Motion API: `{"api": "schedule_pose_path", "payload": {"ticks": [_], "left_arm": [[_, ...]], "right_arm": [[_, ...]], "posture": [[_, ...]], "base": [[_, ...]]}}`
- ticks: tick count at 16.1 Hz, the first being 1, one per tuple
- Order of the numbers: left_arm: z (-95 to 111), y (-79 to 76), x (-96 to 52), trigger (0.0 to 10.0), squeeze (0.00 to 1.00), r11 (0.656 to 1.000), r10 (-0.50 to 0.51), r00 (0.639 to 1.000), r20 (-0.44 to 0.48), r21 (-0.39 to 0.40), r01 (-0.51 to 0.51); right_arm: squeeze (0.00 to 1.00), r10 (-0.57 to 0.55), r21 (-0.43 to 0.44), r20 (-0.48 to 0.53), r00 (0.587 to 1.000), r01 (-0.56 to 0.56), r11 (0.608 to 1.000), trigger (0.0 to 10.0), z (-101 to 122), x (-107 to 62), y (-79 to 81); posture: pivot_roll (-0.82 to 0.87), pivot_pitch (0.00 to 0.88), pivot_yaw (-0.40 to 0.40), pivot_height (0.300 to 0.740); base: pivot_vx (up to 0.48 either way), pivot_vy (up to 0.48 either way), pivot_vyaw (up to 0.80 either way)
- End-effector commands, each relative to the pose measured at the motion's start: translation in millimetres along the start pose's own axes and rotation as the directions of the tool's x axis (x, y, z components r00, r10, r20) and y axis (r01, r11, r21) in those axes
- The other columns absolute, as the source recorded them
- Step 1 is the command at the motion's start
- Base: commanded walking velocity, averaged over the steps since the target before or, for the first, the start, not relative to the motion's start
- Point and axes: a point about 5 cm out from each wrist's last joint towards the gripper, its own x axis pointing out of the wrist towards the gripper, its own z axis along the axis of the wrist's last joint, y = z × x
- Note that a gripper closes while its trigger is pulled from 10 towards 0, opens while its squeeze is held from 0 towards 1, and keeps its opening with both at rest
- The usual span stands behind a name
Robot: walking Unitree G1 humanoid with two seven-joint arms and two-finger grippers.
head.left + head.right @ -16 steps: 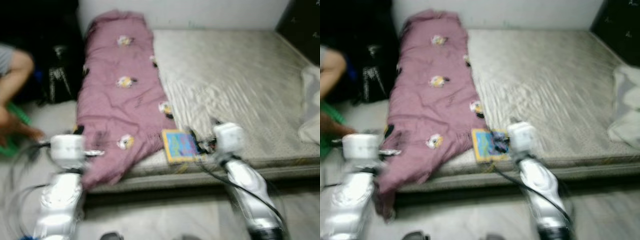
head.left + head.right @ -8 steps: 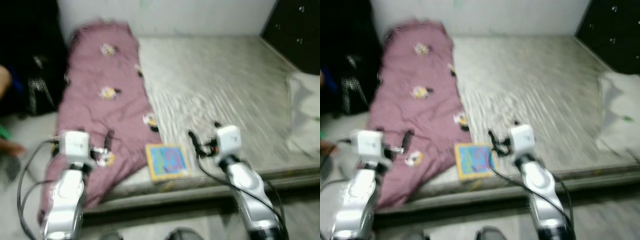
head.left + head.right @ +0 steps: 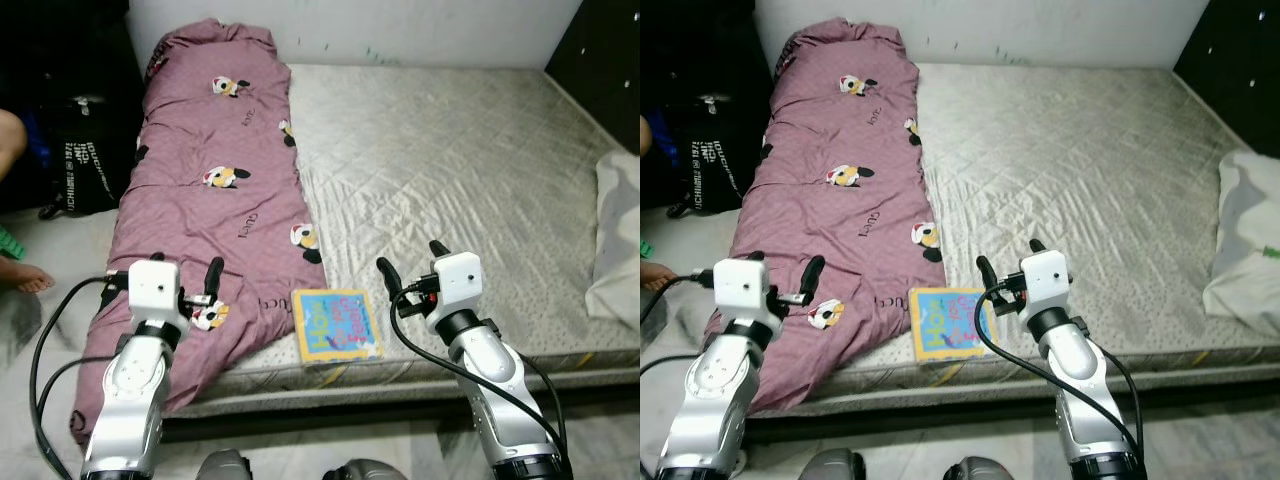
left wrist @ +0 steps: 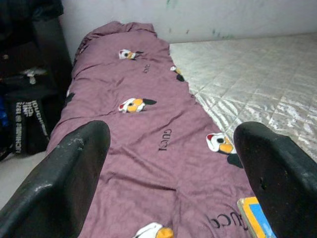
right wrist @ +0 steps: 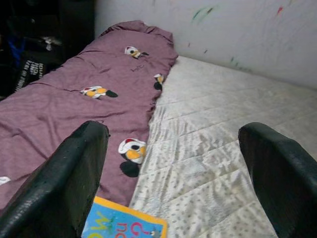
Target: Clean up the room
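A mauve blanket (image 3: pixel 215 200) printed with cartoon figures lies along the left side of a bare grey mattress (image 3: pixel 450 150) and hangs over its front corner. A colourful children's book (image 3: pixel 335 325) lies flat at the mattress's front edge, beside the blanket. My left gripper (image 3: pixel 185 268) hovers open above the blanket's front end, left of the book, holding nothing. My right gripper (image 3: pixel 411 258) hovers open just right of the book, also holding nothing. The book's corner (image 5: pixel 124 223) shows low between the right fingers (image 5: pixel 59 183).
A black bag (image 3: pixel 85 140) sits on the floor left of the bed, next to a person's bare foot (image 3: pixel 20 275). A white pillow or cloth (image 3: pixel 620 250) lies at the mattress's right edge. A dark cabinet (image 3: pixel 610 50) stands at the back right.
The camera has swung and steadied, so the blurred picture is now sharp. My right gripper stands a little farther right of the book. The person's leg has partly left the picture.
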Motion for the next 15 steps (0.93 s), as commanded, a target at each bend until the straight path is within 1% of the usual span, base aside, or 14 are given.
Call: {"api": "schedule_pose_path", "payload": {"ticks": [1,2,3,4,6,10,13,15], "left_arm": [[-0.2,-3.6,3.7,10.0,0.0,1.0,-0.028,1.0,-0.006,0.002,0.028],[0.5,-6.8,6.5,10.0,0.0,0.999,-0.046,0.999,-0.007,-0.002,0.046],[0.0,-5.9,6.5,10.0,0.0,0.999,-0.043,0.999,-0.011,-0.003,0.043],[-2.2,-5.3,5.3,10.0,0.0,0.999,-0.044,0.999,-0.021,-0.004,0.044],[-9.6,-6.5,-1.4,10.0,0.0,0.998,-0.061,0.997,-0.048,0.006,0.061],[-9.3,-8.0,2.2,10.0,0.0,0.998,-0.067,0.997,-0.045,0.007,0.067],[-9.6,-8.1,1.2,10.0,0.0,0.998,-0.061,0.997,-0.042,0.008,0.062],[-11.0,-6.7,-1.7,10.0,0.0,0.998,-0.061,0.997,-0.043,0.012,0.061]], "right_arm": [[0.0,-0.013,-0.03,0.002,1.0,0.013,0.999,10.0,2.7,1.3,-1.8],[0.0,-0.02,-0.029,-0.008,1.0,0.02,0.999,10.0,0.4,3.0,-0.6],[0.0,-0.014,-0.025,-0.008,1.0,0.014,1.0,10.0,-1.2,3.7,3.3],[0.0,-0.015,-0.015,-0.012,1.0,0.015,1.0,10.0,-2.6,3.5,4.5],[0.0,-0.036,0.007,0.008,0.999,0.036,0.999,10.0,0.4,0.7,1.1],[0.0,-0.041,0.009,0.006,0.999,0.041,0.999,10.0,-1.5,-1.4,1.2],[0.0,-0.047,0.015,0.004,0.999,0.047,0.999,10.0,-2.1,-1.5,-0.7],[0.0,-0.076,0.028,0.003,0.997,0.076,0.997,10.0,-2.3,-2.7,-3.5]], "posture": [[-0.05,0.083,-0.046,0.74],[-0.06,0.092,-0.036,0.74],[-0.05,0.089,-0.026,0.74],[-0.05,0.088,-0.023,0.74],[-0.06,0.079,-0.013,0.74],[-0.05,0.058,-0.016,0.74],[-0.05,0.051,-0.027,0.74],[-0.05,0.047,-0.033,0.74]], "base": [[0.0,0.0,0.0],[0.0,0.0,0.0],[0.0,0.0,0.0],[0.0,0.0,0.0],[0.0,0.0,0.0],[0.0,0.0,0.75],[0.0,0.0,0.78],[0.0,0.0,0.0]]}}
